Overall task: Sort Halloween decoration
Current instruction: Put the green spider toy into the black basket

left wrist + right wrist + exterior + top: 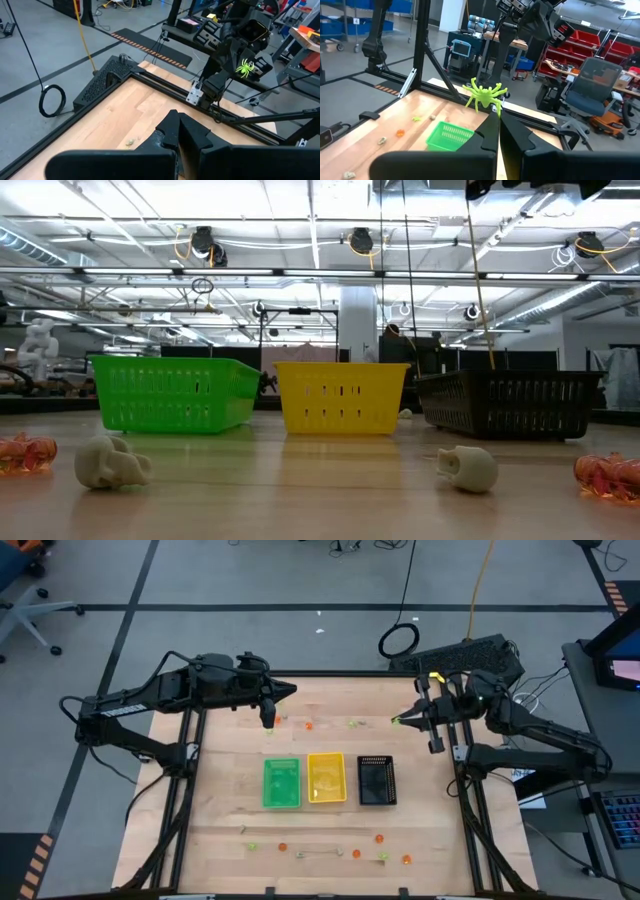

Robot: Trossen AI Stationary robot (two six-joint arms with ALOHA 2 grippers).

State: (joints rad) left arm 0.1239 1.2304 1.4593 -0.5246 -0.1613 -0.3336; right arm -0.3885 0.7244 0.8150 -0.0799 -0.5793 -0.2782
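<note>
My right gripper [402, 720] hangs above the table's far right part, shut on a yellow-green spider [484, 95], one piece of the Halloween decoration; the spider [245, 67] also shows in the left wrist view. My left gripper [291, 692] is shut with nothing in it, held high over the far left part. More trinkets lie on the wood: orange and green ones [308, 725] near the far edge and several [381, 838] near the front edge. The low view shows pale skulls [110, 462] and orange pieces [610, 475] lying on the table. My right gripper pinches the spider between its two fingertips [492, 122], at the spider's lower side [492, 106]. The fingers come about level from the table's right side. The spider sticks out beyond the fingertips, legs spread, lifted clear of the table.
Three trays stand side by side at the table's middle: green [281, 783], yellow [327, 778] and black [376, 781]. Bare wood lies between the trays and the front row of trinkets. A black frame runs round the table's edge [165, 90].
</note>
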